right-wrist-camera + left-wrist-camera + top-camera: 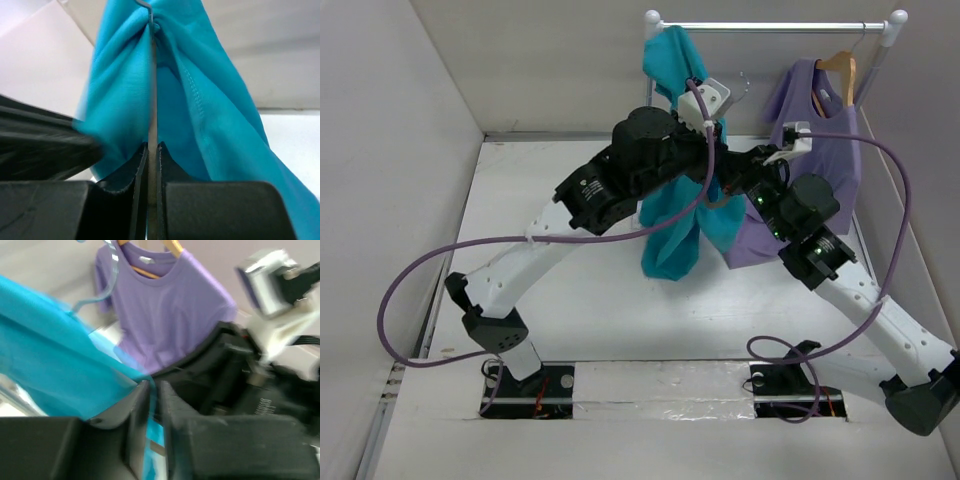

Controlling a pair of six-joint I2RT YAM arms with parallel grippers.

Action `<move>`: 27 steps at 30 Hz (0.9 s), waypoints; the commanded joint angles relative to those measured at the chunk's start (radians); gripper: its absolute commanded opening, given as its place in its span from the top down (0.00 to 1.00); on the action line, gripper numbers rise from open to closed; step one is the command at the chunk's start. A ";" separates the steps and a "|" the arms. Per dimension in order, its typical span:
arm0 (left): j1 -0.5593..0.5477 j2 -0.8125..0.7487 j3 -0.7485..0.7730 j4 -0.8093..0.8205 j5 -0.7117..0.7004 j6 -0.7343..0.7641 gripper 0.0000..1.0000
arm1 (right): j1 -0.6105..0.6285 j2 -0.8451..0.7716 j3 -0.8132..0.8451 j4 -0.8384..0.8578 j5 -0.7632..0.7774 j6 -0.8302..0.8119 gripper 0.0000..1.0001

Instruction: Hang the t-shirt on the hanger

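The teal t-shirt (670, 235) hangs bunched in the air in front of the rail, its top near the rail's left end. In the right wrist view it (125, 90) drapes on both sides of the thin wooden hanger (151, 75). My right gripper (152, 150) is shut on the hanger's brown wooden bar, low down, and in the top view it (732, 185) sits mostly hidden among cloth and arms. My left gripper (152, 390) is just opening at a fold of the teal t-shirt (55, 355). In the top view it (718, 165) is close beside the right one. A slim grey hook (746, 85) shows above them.
A lilac t-shirt (830, 150) hangs on a light wooden hanger (840, 70) at the right of the white rail (770, 27). It also shows in the left wrist view (165, 305). White walls close in the table on the left and at the back.
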 commanded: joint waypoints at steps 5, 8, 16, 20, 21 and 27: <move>0.002 -0.099 -0.010 0.020 -0.098 -0.123 0.56 | 0.068 -0.020 0.010 0.256 0.082 -0.050 1.00; 0.045 -0.129 -0.022 0.083 -0.161 -0.211 0.52 | 0.079 -0.043 -0.005 0.242 0.105 -0.047 1.00; 0.233 -0.077 0.044 0.100 -0.048 -0.522 0.50 | 0.098 -0.086 -0.034 0.228 0.115 -0.044 1.00; 0.243 -0.064 0.039 0.199 -0.018 -0.558 0.44 | 0.107 -0.087 -0.031 0.228 0.110 -0.051 1.00; 0.243 -0.063 0.035 0.221 -0.012 -0.565 0.42 | 0.107 -0.086 -0.031 0.228 0.110 -0.053 1.00; 0.243 0.025 0.108 0.240 0.052 -0.567 0.35 | 0.128 -0.075 -0.020 0.214 0.108 -0.060 1.00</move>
